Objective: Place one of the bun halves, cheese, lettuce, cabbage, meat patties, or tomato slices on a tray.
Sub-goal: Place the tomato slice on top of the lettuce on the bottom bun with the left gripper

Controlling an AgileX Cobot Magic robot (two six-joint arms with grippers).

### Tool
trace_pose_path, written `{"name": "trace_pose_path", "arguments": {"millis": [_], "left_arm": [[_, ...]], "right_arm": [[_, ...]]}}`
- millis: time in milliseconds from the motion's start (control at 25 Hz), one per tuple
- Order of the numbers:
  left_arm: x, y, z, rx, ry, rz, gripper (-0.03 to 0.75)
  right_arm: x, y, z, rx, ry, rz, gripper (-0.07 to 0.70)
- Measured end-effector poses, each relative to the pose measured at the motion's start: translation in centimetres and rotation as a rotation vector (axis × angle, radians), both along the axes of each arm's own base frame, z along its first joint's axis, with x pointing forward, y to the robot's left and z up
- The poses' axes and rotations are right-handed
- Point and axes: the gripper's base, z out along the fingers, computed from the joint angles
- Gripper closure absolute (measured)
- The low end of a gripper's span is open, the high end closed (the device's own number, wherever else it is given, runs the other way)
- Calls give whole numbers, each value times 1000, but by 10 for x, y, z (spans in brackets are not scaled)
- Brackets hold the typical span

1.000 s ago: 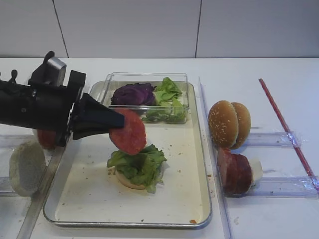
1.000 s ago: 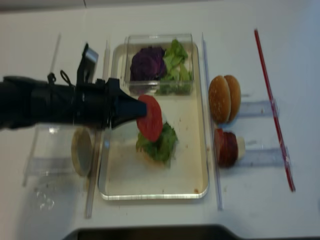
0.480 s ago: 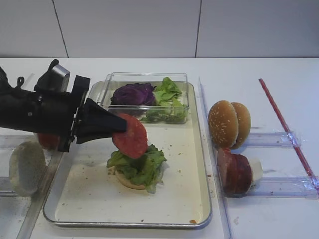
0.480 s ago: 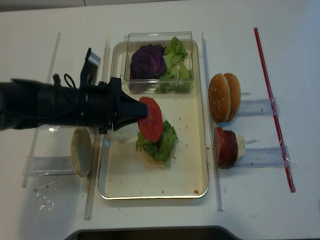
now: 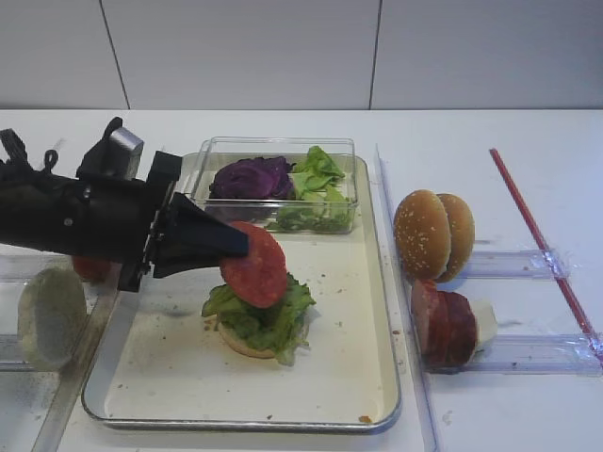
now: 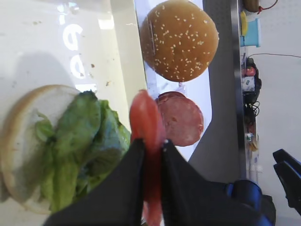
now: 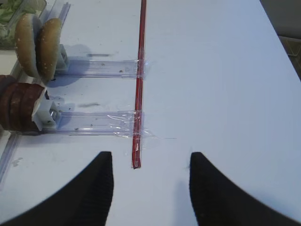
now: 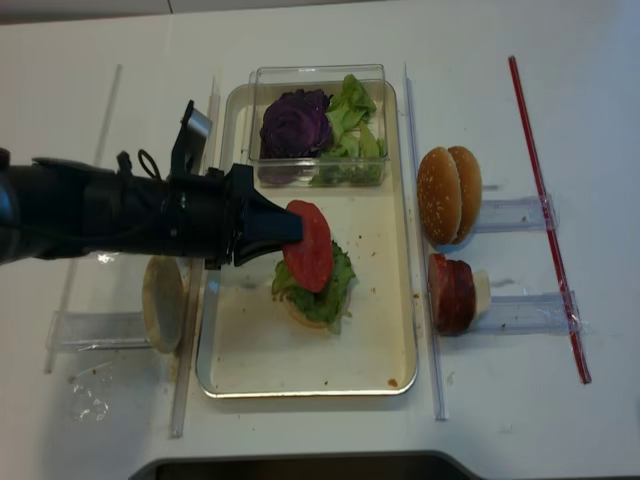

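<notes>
Left gripper (image 5: 240,247) clamped on one tomato slice (image 5: 254,265), held on edge just above the lettuce (image 5: 264,311) that sits on a bun half (image 5: 243,343) on the tray (image 5: 367,395). Behind, at the tray's far end, a clear plastic box (image 5: 278,151) with purple cabbage (image 5: 250,177) and more green leaves. Right of the tray, two bun halves (image 5: 433,234) upright in a rack, meat patties (image 5: 445,325) upright in the next, a white block behind them. One pale bun half (image 5: 49,315) left of the tray.

Left wrist view: slice edge-on between the closed fingers (image 6: 117,193), nothing between it and the lettuce. Right wrist view: right gripper (image 7: 149,186) parked with jaws apart, over bare table by a red strip (image 7: 139,80).
</notes>
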Motion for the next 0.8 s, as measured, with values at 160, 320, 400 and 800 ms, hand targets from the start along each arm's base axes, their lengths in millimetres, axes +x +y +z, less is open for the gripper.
{"name": "trace_pose_path", "arguments": {"millis": [160,320,400,800], "left_arm": [[8,-2,-18,-39,53,29,680],[12,-2,-30,-47,80,44,680],[12,-2,-30,-46,78,42,680],[5,-1,-35,9,79,-37,680]], "right_arm": [[0,0,0,0,0,0,239],[0,0,0,0,0,0,239],[0,0,0,0,0,0,239],[0,0,0,-2,0,1,239]]}}
